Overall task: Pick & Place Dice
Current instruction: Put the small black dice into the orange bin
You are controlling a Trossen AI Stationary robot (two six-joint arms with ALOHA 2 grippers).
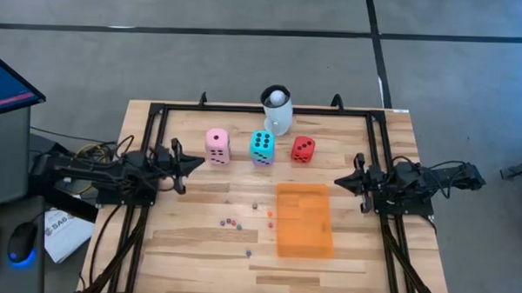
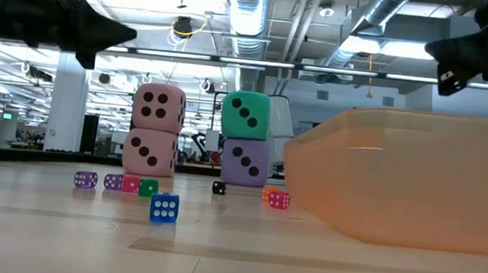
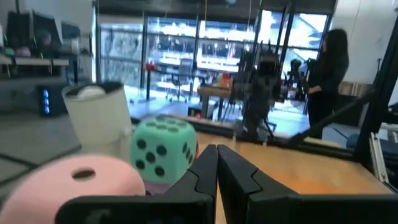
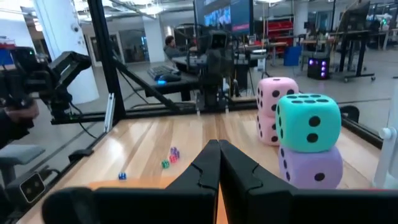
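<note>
Flanking the teal die (image 1: 262,144), a white mug (image 1: 277,111) stands behind.

Stacked dice (image 1: 262,148) and the mug (image 1: 277,110) crowd the table's (image 1: 187,257) far edge; its front corners lie open.

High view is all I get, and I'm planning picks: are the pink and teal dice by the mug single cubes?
Observer: No, each is a stack of two. In the low view a pink die sits on a second pink die, and the teal die sits on a purple die.
Operator: Are the grippers ready to grab?
Observer: Not yet. The wrist views show the left gripper and right gripper both shut, holding nothing.
</note>
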